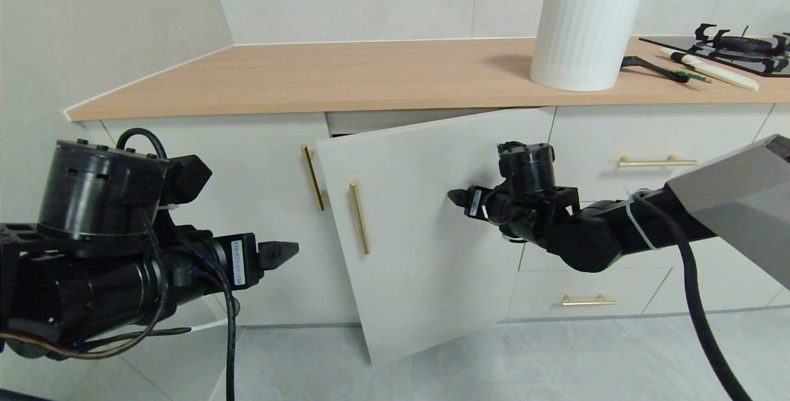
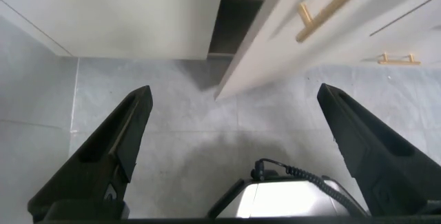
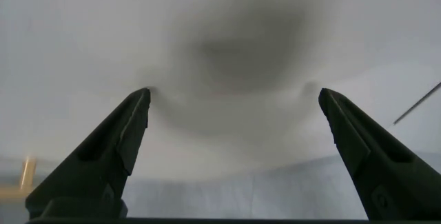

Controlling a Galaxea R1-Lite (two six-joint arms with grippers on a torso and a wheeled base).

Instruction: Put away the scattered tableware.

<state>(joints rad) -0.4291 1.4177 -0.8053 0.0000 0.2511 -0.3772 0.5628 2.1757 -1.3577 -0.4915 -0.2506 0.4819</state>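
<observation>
Scattered utensils lie on the wooden counter at the far right: a black spatula, a green-handled piece and a long cream one. Below the counter a white cabinet door with a gold handle stands partly ajar. My right gripper is open, and its fingertips rest against the door's flat face. My left gripper hangs open and holds nothing, low at the left in front of the neighbouring cabinet. Its wrist view shows the ajar door and the dark gap behind it.
A tall white ribbed container stands on the counter above the door. A gas hob sits at the far right. Drawers with gold handles lie right of the door. Grey tiled floor spreads below.
</observation>
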